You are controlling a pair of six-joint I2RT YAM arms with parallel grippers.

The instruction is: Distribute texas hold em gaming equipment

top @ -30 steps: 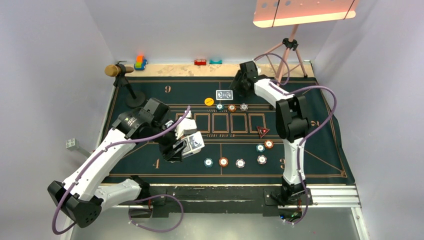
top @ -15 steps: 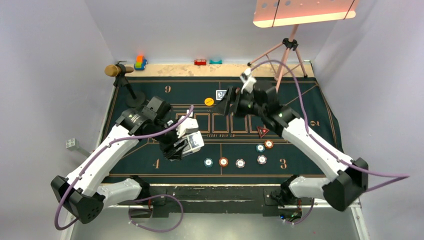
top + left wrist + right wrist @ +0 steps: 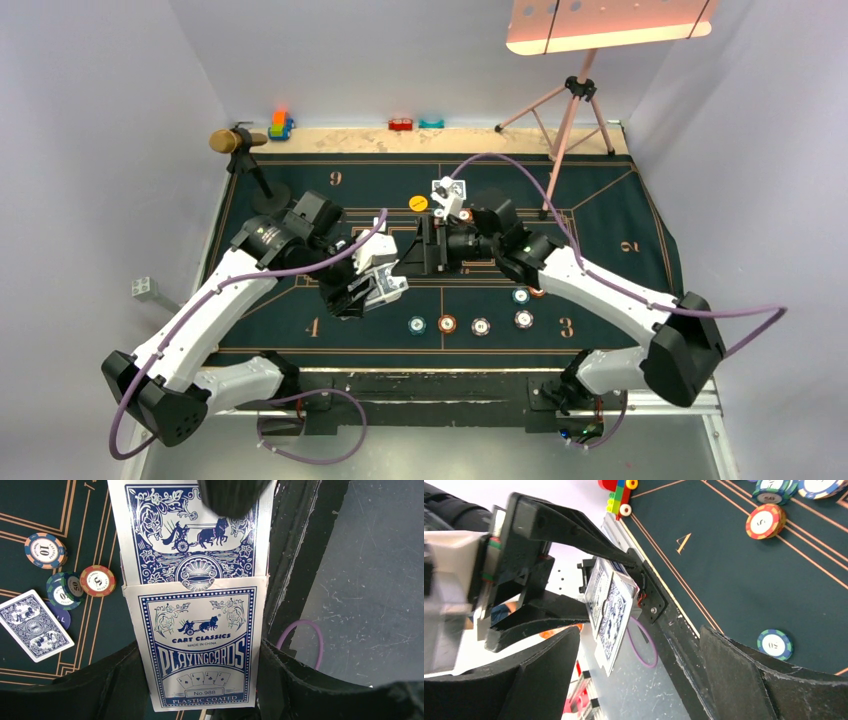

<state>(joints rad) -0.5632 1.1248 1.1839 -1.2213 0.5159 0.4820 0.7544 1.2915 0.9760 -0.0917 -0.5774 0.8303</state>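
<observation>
My left gripper (image 3: 372, 290) is shut on a blue-and-white playing-card box (image 3: 197, 645), held above the mat's near left part. The box flap is open and blue-backed cards (image 3: 192, 535) stick out. My right gripper (image 3: 425, 246) stands open just right of the box (image 3: 611, 610), its fingers apart with nothing between them. One card (image 3: 440, 187) lies face down at the far middle beside a yellow disc (image 3: 418, 203). Striped chips lie in a near row (image 3: 447, 323) and a pair (image 3: 521, 296). The red triangle is hidden.
The dark green mat (image 3: 620, 210) covers the table. A microphone on a stand (image 3: 262, 190) is at the far left, a pink tripod (image 3: 565, 110) at the far right. Small toys (image 3: 281, 124) line the back edge. A metal rail (image 3: 660, 385) runs along the front.
My right arm has swung from the far card back toward the left gripper's box, and its jaws have opened wide. The left arm has barely moved.
</observation>
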